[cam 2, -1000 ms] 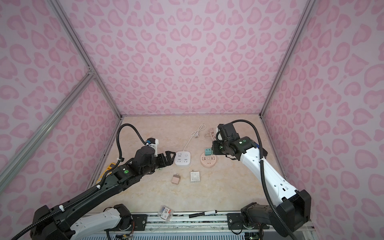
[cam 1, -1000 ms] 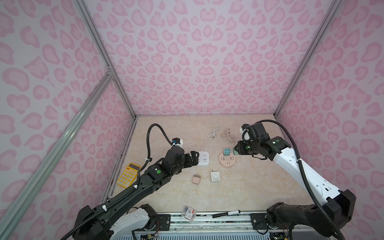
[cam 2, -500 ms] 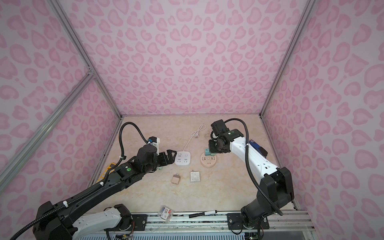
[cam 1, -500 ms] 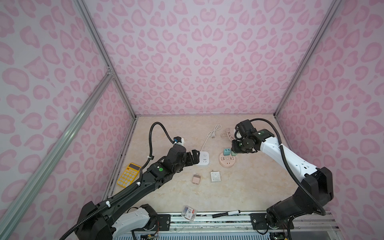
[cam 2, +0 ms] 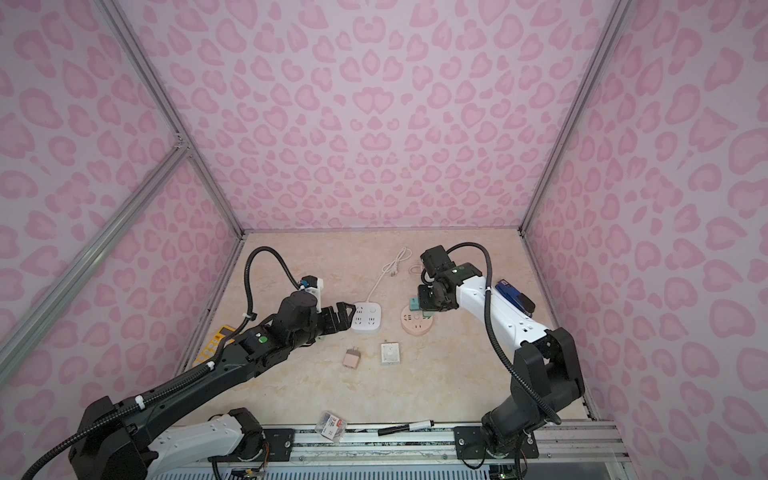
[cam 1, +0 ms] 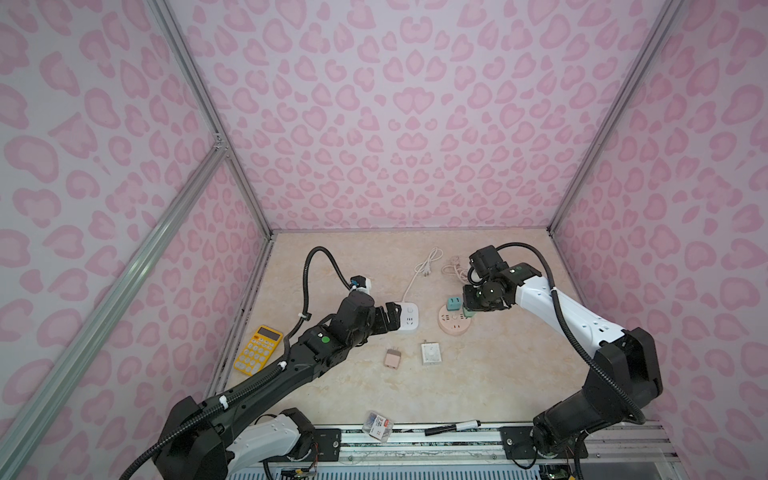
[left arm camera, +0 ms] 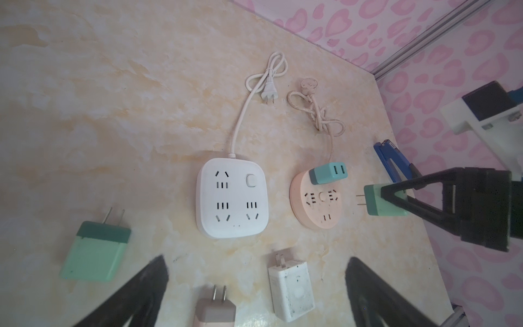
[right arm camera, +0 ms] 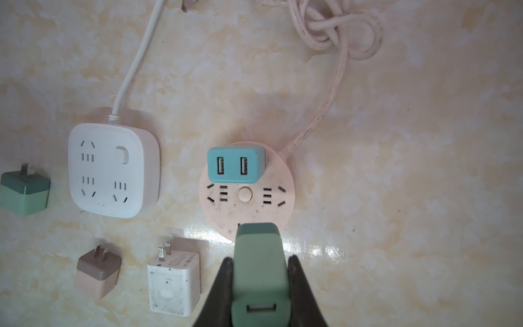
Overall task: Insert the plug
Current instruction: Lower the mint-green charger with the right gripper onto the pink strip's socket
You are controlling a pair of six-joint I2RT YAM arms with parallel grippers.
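Table [left arm camera: 113, 113]: two sockets [left arm camera: 232, 198] [left arm camera: 317, 209], five plugs [left arm camera: 96, 252] [left arm camera: 215, 314] [left arm camera: 291, 286] [left arm camera: 328, 172] [left arm camera: 376, 201]; right tool [right arm camera: 259, 263] clamps one plug [right arm camera: 257, 240], left tool [left arm camera: 256, 260] wide.

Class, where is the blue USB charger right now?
The blue USB charger sits right of centre in both top views, plugged into the pink round power strip's far edge, beside the right end effector.

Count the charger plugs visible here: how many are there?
5. The blue charger sits in the pink round socket; a green charger is held in the right claw; a second green charger, a pink-brown charger and a white charger lie on the table.
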